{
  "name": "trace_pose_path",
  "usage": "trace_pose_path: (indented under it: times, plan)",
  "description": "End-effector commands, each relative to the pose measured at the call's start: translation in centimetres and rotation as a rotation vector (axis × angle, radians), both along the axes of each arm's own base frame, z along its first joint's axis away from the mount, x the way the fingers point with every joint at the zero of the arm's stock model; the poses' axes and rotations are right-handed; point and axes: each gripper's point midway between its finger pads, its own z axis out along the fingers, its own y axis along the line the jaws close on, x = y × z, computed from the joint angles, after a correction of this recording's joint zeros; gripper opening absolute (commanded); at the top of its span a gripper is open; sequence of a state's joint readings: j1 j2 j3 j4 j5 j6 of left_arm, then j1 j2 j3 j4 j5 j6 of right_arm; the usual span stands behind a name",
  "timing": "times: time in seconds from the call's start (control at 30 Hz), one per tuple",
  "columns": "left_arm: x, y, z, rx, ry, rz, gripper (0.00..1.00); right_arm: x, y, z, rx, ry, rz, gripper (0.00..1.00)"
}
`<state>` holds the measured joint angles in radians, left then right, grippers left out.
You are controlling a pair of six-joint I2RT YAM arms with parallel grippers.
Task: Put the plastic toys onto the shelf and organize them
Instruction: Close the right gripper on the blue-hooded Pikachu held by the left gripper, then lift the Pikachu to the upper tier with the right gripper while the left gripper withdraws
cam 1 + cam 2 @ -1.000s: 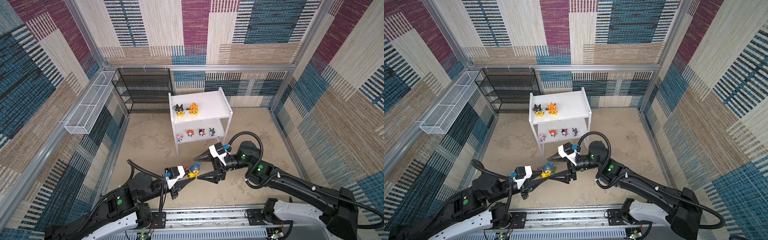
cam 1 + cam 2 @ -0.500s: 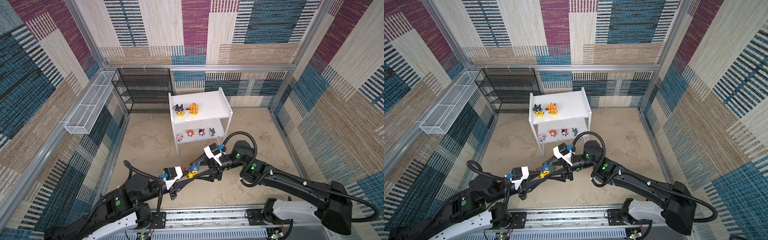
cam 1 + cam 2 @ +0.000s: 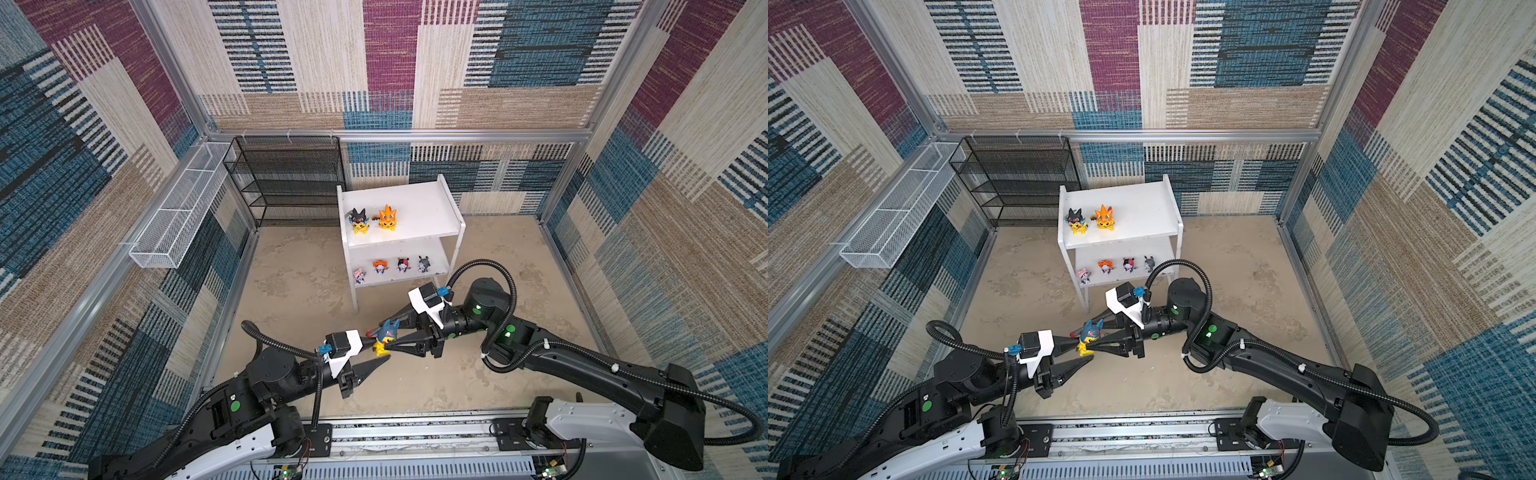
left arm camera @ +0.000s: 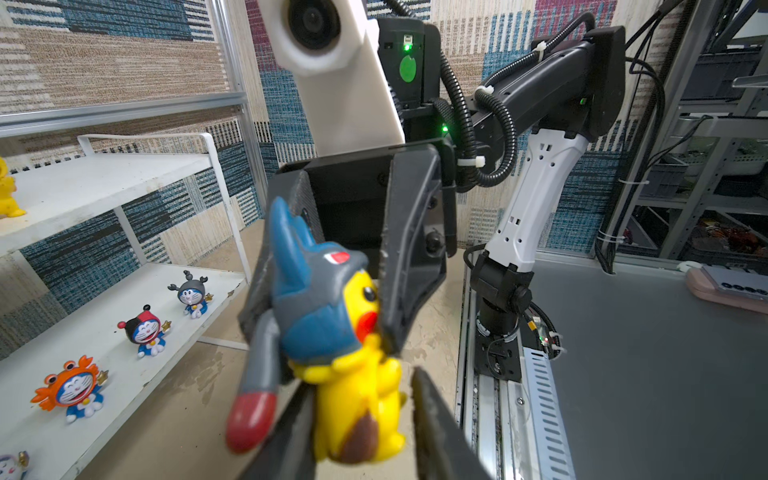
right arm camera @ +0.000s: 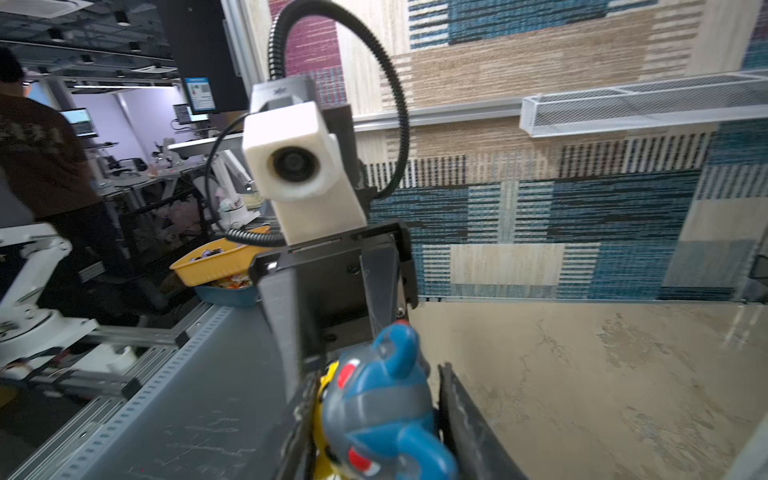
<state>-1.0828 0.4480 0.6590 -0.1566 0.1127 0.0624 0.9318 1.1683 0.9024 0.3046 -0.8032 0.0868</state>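
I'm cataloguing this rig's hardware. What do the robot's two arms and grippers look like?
The left arm and right arm are matte black links on white bases, marked with round green stickers. Black corrugated cable hoses loop beside them, tied with white zip ties. Each wrist carries a white camera block. The left gripper and right gripper have long black tapering fingers.
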Motion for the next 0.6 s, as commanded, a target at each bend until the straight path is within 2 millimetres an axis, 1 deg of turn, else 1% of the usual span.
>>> trace_pose_path:
  times: [0.0, 0.1, 0.13, 0.17, 0.23, 0.37, 0.4, 0.53, 0.57]
  plan:
    - [1.0, 0.6, 0.3, -0.012, 0.035, 0.070, 0.62, 1.2, -0.3, 1.1, -0.013, -0.057, -0.092, 0.36]
    - [1.4, 1.1, 0.5, -0.011, 0.038, 0.102, 0.78, 2.6, -0.9, 1.7, -0.042, -0.094, -0.163, 0.36]
    - [1.7, 1.3, 0.6, -0.006, 0.041, 0.122, 0.81, 3.3, -1.2, 2.0, -0.055, -0.104, -0.190, 0.36]
    - [1.9, 1.5, 0.7, 0.004, 0.040, 0.140, 0.89, 3.9, -1.6, 2.3, -0.066, -0.114, -0.221, 0.36]
    - [2.5, 2.0, 0.8, 0.035, 0.041, 0.182, 0.98, 5.4, -2.6, 3.1, -0.080, -0.131, -0.280, 0.36]
    - [3.7, 2.6, 1.3, 0.120, 0.026, 0.261, 0.99, 9.0, -5.3, 5.2, -0.101, -0.160, -0.436, 0.36]
    - [4.2, 2.7, 1.2, 0.161, 0.026, 0.287, 0.99, 9.9, -5.8, 5.6, -0.116, -0.176, -0.478, 0.36]
    - [6.3, 2.9, 1.2, 0.304, 0.017, 0.391, 0.99, 13.3, -7.3, 7.3, -0.167, -0.225, -0.623, 0.37]
    - [6.6, 2.9, 1.2, 0.330, 0.012, 0.402, 0.99, 14.1, -7.4, 7.5, -0.185, -0.230, -0.651, 0.37]
